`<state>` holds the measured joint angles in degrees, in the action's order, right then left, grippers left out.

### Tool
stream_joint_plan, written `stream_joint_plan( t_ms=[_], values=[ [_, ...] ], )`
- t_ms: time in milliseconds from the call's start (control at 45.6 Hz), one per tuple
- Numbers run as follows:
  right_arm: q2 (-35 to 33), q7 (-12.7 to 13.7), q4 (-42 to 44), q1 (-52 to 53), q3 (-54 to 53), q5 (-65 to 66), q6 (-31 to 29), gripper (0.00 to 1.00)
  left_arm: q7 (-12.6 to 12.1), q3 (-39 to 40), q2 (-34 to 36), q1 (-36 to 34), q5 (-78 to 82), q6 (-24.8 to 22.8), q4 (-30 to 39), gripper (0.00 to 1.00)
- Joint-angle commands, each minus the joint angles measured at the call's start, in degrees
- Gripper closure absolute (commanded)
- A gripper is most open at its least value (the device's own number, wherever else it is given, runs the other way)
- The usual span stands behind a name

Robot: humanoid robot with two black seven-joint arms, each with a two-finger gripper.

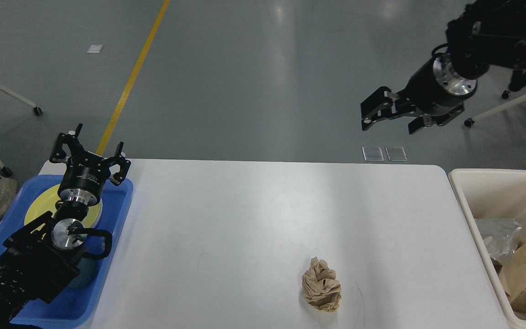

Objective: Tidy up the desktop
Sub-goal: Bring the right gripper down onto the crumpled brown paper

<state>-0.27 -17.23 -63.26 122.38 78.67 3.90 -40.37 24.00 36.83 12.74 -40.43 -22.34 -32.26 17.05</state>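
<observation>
The desktop (254,219) is a large white tabletop with rounded corners. A crumpled brown paper ball (321,284) lies on it near the front, right of centre. My left gripper (90,145) is open and empty, held over the far end of the blue tray. My right gripper (390,118) is open and empty, raised high beyond the table's far right corner, fingers pointing mostly down. It is far from the paper ball.
A blue tray (121,201) at the left edge holds a yellow plate (39,208) and a dark teal cup (87,273), partly hidden by my left arm. A cream-white bin (473,201) at the right holds brown paper and clear plastic scraps. Chairs stand on the floor behind.
</observation>
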Motion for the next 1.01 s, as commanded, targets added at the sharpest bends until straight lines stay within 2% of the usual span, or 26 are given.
stream_joint_plan(
  t_ms=[0, 219, 592, 745, 986],
  values=[
    [7.82, 0.00, -0.38, -0.29, -1.41, 1.11, 0.03, 0.00, 0.00, 0.00, 0.01, 0.00, 0.01, 0.00, 0.00, 0.03],
    [10.20, 0.18, 0.24, -4.42, -9.32, 9.72, 0.99, 0.00, 0.00, 0.00, 0.01, 0.00, 0.01, 0.00, 0.00, 0.03],
    [11.26, 1.06, 4.63, -20.15, -9.32, 15.53, 5.82, 0.00, 0.00, 0.00, -0.08, 0.00, 0.01, 0.00, 0.00, 0.03],
    [11.17, 2.99, 5.69, -25.07, -9.50, 15.53, 9.52, 0.00, 0.00, 0.00, 0.01, 0.00, 0.01, 0.00, 0.00, 0.03],
    [11.34, 4.48, 8.24, -29.91, -9.59, 15.44, 9.96, 0.00, 0.00, 0.00, 0.01, 0.00, 0.01, 0.00, 0.00, 0.03]
  ],
)
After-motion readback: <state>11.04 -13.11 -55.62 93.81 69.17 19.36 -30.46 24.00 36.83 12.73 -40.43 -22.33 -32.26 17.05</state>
